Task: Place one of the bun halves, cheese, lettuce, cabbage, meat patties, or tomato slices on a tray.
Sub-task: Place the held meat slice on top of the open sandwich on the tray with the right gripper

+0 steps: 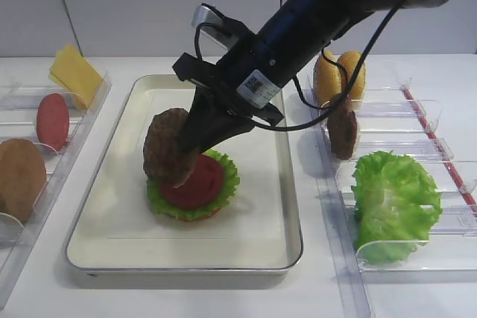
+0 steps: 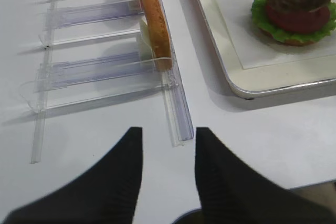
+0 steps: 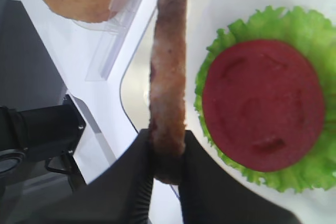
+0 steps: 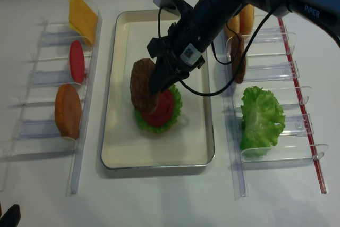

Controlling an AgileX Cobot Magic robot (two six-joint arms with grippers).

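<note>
The right tool (image 3: 168, 153) is clamped on a meat patty (image 1: 167, 147), its 2 black fingers (image 3: 137, 182) pinching the disc's lower rim from either flat side. The patty stands on edge in the grip, nearly upright, with its flat faces turned sideways and its long axis running up away from the fingertips in the right wrist view; from the high views its broad face tilts toward the left of the tray (image 1: 112, 206). It hangs over the left part of a stack on the tray, overlapping it there in the high views: a red tomato slice (image 3: 262, 111) lying flat on a frilly green lettuce leaf (image 1: 223, 199), with a bun half (image 2: 294, 39) just showing beneath. The left tool (image 2: 168, 145) hovers over the bare desk (image 2: 262, 129), its fingers apart and gripping nothing, near the end of a clear plastic holder (image 2: 176, 103). That left holder carries a cheese slice (image 1: 74, 74), another tomato slice (image 1: 52, 121) and a smooth light-brown disc (image 1: 19, 176), each standing on edge. On the right, a second holder (image 1: 417, 184) keeps 2 upright bun halves (image 1: 339, 76), a second meat patty (image 1: 343, 126) on edge and a large lettuce leaf (image 1: 391, 202).
</note>
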